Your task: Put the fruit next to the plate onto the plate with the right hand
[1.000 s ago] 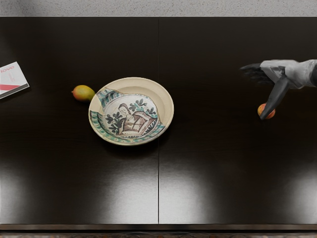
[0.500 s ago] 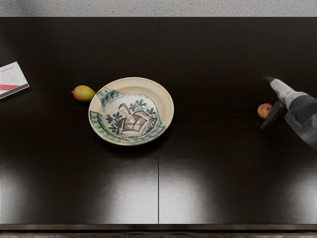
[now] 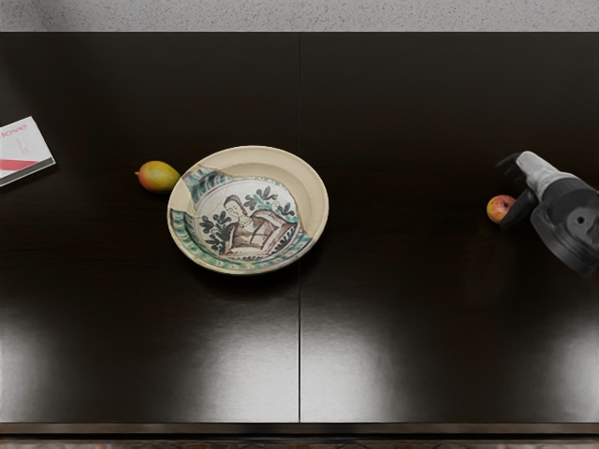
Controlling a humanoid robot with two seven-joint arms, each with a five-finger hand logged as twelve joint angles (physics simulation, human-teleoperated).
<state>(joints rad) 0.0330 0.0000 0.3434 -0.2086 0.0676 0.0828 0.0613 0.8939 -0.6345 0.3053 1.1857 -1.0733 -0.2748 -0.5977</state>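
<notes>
Home dining table point(image 3: 421, 327); painted plate point(image 3: 309, 182)

dim overall, glossy dark table point(image 3: 393, 112) with three soft white glare patches along near edge, faint shadow under plate point(image 3: 314, 187), render sharp, no edge distortion

Views: a single head view is given.
Position: the camera is set high above the near edge of the table point(image 3: 402, 112).
Facing: the scene is viewed downward at a slant toward the far edge, beyond which a pale speckled strip point(image 3: 299, 14) is seen.
Distance: moderate. The near and far edges are both taken in, while the table's ends are cut off.
Centre: the plate point(image 3: 292, 168) is framed slightly left of the middle.
Margins: a booklet point(image 3: 23, 148) is clipped at the left edge, and the right hand point(image 3: 532, 182) is shown at the right edge.
</notes>
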